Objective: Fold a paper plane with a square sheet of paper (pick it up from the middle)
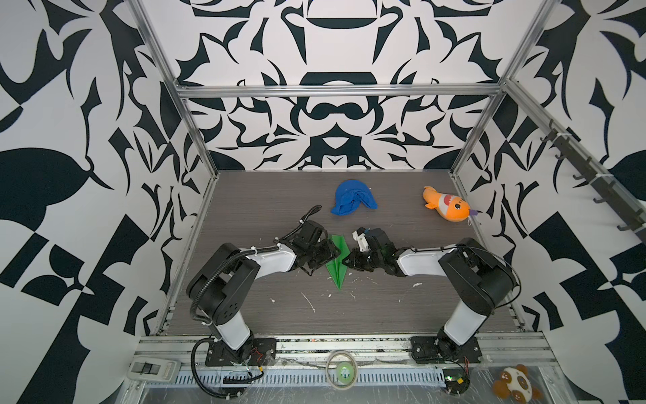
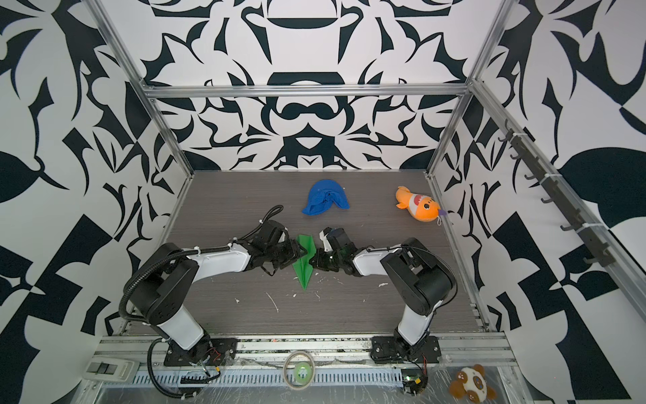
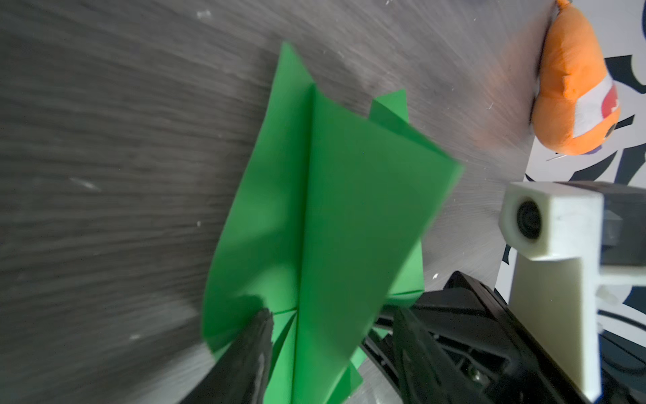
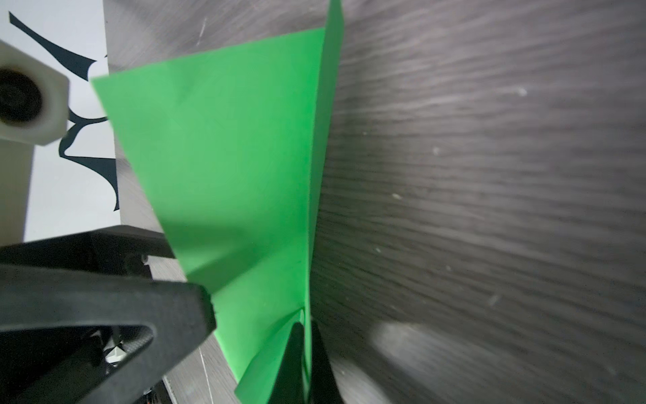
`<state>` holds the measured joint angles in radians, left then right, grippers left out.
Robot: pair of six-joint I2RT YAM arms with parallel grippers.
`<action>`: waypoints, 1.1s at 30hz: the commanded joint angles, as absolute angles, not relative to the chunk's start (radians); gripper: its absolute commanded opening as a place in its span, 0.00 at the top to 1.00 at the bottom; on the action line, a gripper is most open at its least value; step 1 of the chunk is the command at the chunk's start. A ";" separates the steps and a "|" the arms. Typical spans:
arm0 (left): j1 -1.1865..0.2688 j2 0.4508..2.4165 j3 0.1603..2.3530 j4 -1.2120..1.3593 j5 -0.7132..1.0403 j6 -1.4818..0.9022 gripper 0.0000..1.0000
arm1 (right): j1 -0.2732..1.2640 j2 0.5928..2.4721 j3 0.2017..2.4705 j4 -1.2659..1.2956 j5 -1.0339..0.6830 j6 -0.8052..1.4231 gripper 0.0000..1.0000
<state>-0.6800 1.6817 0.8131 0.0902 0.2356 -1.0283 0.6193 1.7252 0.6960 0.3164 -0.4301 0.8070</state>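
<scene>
The square sheet of paper is folded into a bright green paper plane [image 1: 336, 266] [image 2: 304, 267], a narrow dart with its tip toward the table's front. It sits mid-table between both grippers. My right gripper [image 1: 349, 260] [image 2: 315, 260] [image 4: 306, 327] is shut on a raised fold of the plane [image 4: 237, 168]. My left gripper [image 1: 328, 252] [image 2: 296, 250] [image 3: 332, 314] is open. Its fingers [image 3: 255, 335] straddle the centre ridge of the plane [image 3: 332, 210], one of them resting against a wing. The plane's underside is hidden.
A blue cloth lump [image 1: 353, 197] lies behind the grippers. An orange plush fish [image 1: 449, 208] [image 3: 573, 87] lies at the back right by the frame post. White specks dot the dark table [image 1: 384, 307]. A tape roll [image 1: 342, 372] and a plush toy [image 1: 517, 386] sit beyond the front rail.
</scene>
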 commanded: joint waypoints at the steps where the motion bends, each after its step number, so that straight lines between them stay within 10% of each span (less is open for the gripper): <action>1: -0.689 1.691 0.787 0.118 0.259 -1.041 0.41 | 0.611 1.729 0.689 0.356 -0.420 0.822 0.95; 33: -0.772 1.581 0.668 0.198 0.242 -1.124 0.41 | 0.609 1.738 0.704 0.351 -0.426 0.833 0.96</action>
